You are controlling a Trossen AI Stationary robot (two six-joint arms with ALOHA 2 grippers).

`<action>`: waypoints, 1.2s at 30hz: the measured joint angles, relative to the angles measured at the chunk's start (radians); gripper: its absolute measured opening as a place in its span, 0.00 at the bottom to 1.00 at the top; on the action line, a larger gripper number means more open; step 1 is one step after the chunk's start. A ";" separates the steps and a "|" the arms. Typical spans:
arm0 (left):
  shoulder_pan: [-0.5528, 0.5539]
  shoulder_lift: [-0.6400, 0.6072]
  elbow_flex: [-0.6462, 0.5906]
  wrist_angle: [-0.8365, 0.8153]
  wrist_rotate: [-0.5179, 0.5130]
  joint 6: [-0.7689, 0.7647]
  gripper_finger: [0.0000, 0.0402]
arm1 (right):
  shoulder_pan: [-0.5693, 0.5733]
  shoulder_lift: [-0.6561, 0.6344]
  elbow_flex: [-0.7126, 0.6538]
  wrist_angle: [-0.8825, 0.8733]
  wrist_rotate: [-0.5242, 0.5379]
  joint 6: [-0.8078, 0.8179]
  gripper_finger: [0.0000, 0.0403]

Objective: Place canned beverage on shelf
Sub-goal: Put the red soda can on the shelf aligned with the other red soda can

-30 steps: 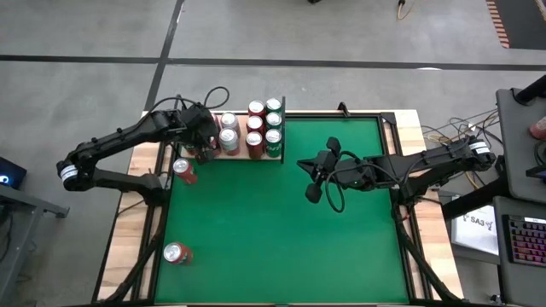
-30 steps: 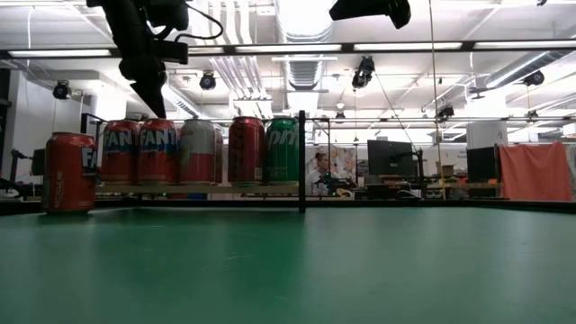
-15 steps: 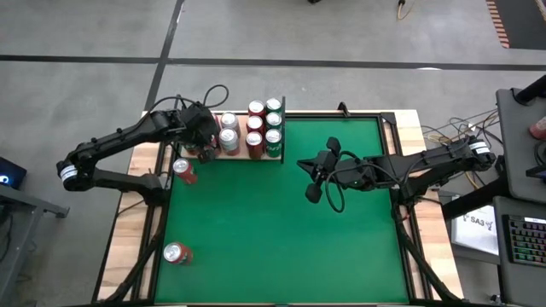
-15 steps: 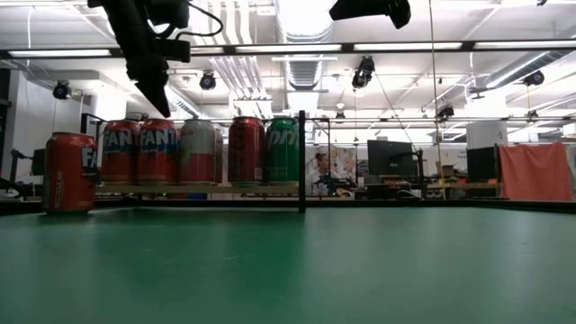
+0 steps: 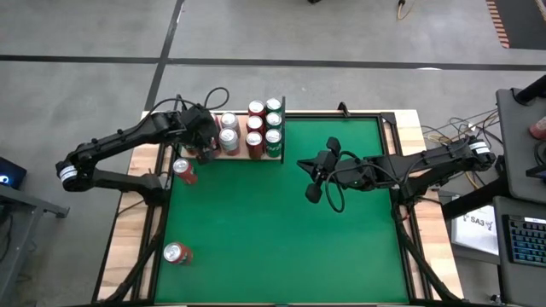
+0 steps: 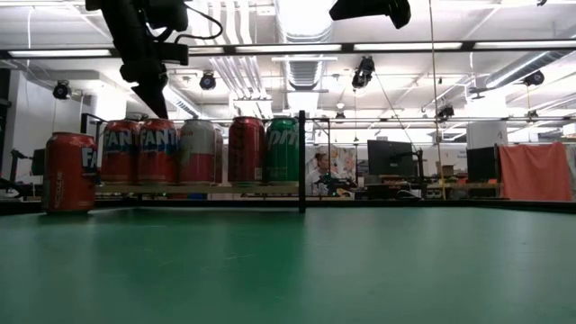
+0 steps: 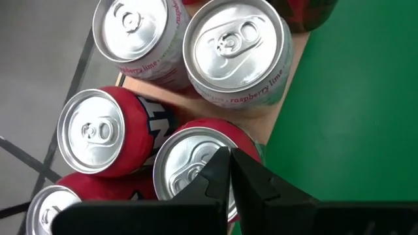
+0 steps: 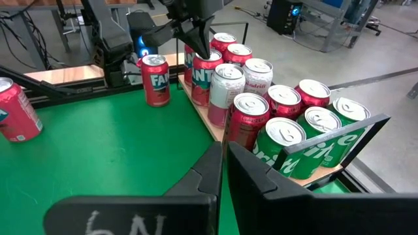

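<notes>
The shelf (image 5: 256, 159), a pale wood panel with black rods, stands at the green surface's far left and bears several upright cans: red (image 5: 254, 128), silver (image 5: 229, 136) and green (image 5: 273, 136). My left gripper (image 5: 200, 147) is shut and points steeply down over the red cans at the shelf's left end (image 7: 189, 163). In the low view its tip (image 6: 151, 106) hangs a little above their tops. My right gripper (image 5: 304, 164) is shut, high over the middle of the table, and faces the shelf (image 8: 215, 127). Two red cans stand off the shelf, upright on the green surface.
One loose red can (image 5: 182, 170) stands just beside the shelf's near left corner, and shows too in the low view (image 6: 69, 171). The other (image 5: 177, 253) stands near the table's near left corner. Green felt spreads to the right and toward the near edge.
</notes>
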 joint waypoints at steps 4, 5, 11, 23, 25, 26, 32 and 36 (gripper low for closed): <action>0.000 -0.001 0.001 0.001 0.000 0.054 0.00 | 0.000 0.000 0.000 0.000 0.000 -0.001 0.03; 0.001 -0.001 0.001 0.002 0.000 0.063 0.00 | 0.000 0.000 0.000 0.000 0.000 -0.001 0.03; 0.001 -0.009 0.000 0.001 0.000 0.091 0.00 | 0.000 0.000 0.000 0.000 0.000 -0.001 0.03; 0.001 -0.081 -0.003 0.016 0.001 0.059 0.00 | 0.000 0.000 0.000 0.000 0.000 -0.003 0.03; 0.001 -0.090 -0.008 0.019 0.001 0.044 0.00 | 0.000 0.000 0.000 0.000 0.000 -0.004 0.03; 0.001 -0.094 -0.012 0.014 0.001 0.041 0.00 | 0.000 0.000 0.000 -0.001 0.000 -0.009 0.03; 0.001 -0.136 -0.038 0.010 0.059 0.025 0.00 | 0.000 0.000 0.000 -0.001 0.000 -0.010 0.03; 0.000 -0.156 -0.061 0.010 0.089 0.003 0.00 | 0.000 0.000 -0.001 -0.001 0.000 -0.010 0.03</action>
